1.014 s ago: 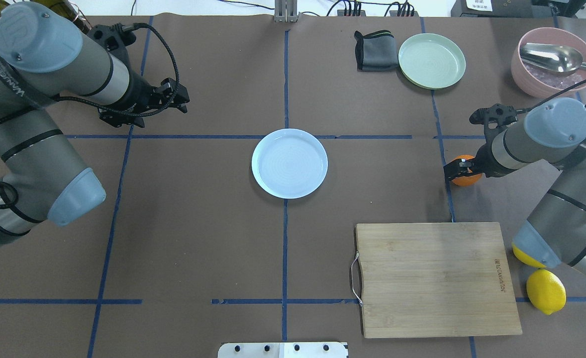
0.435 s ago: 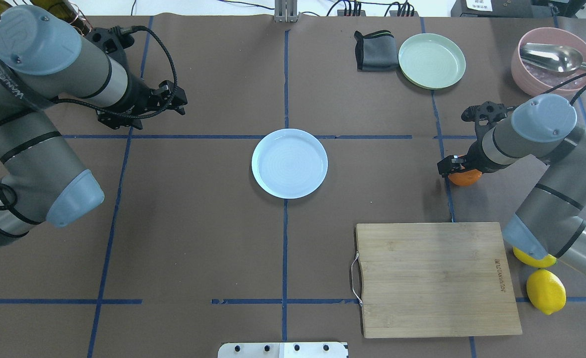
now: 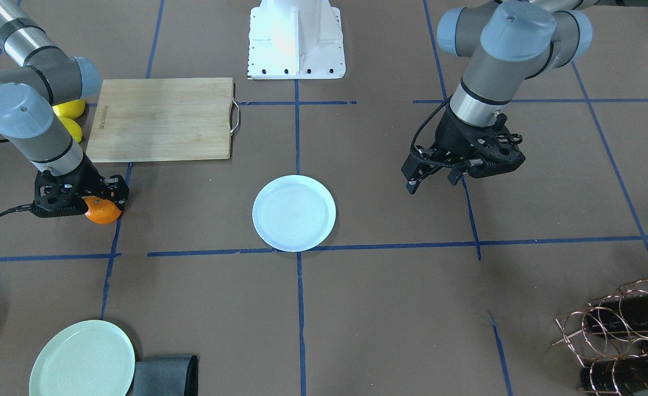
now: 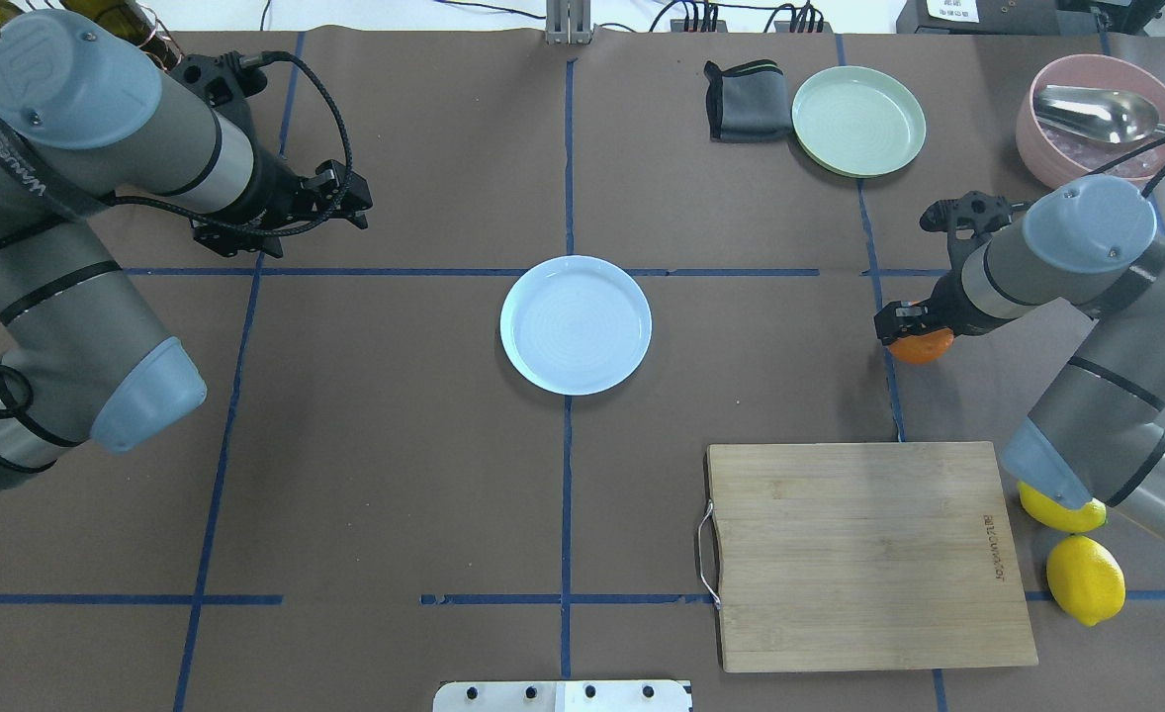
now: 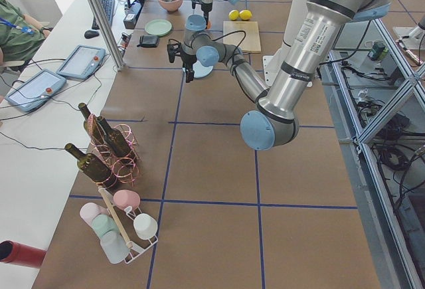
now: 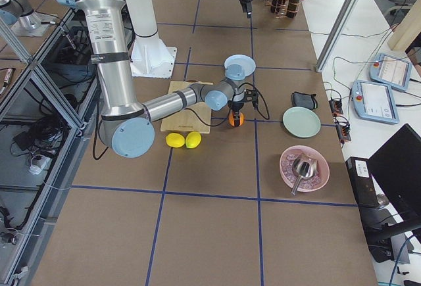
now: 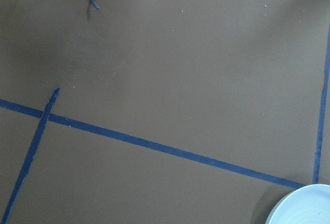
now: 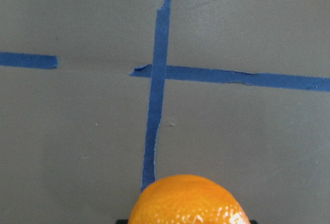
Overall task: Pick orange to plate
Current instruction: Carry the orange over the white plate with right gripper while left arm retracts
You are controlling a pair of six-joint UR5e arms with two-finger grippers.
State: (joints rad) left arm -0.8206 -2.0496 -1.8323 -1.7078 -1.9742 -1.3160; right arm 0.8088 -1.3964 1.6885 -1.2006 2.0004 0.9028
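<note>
As laid out in the overhead view, read from left edge to right edge.

Far left, left gripper (image 4: pixel 350 203): hung above the bare brown table (image 4: pixel 395 445) with jaws spread and nothing between them; judged idle for this step.

Centre, plate (image 4: pixel 576 325): lay empty at a crossing of blue tape lines, well apart from both grippers.

Right of centre, orange (image 4: pixel 924 348): sat beside a blue tape line, well apart from the plate and half hidden beneath the tool above it; filled the bottom edge of the right wrist view, so judged centred in the grasp.

Same spot, right gripper (image 4: pixel 907 326): stood low over the orange, straddling it; could not be told whether pressed onto the peel or merely set around it.

Lower right, cutting board (image 4: pixel 869 554) and two lemons (image 4: pixel 1085 578): lay nearer the robot, apart from the orange; took no part.

Step in hand, as judged: securing the grasp, with no carry toward the plate begun.

Next move, as judged: called for a firm but gentle pinch on a round fruit apt to roll, then a straight lift clear of the table, a carry leftward to above the plate, and a low release inside the raised rim.
</note>
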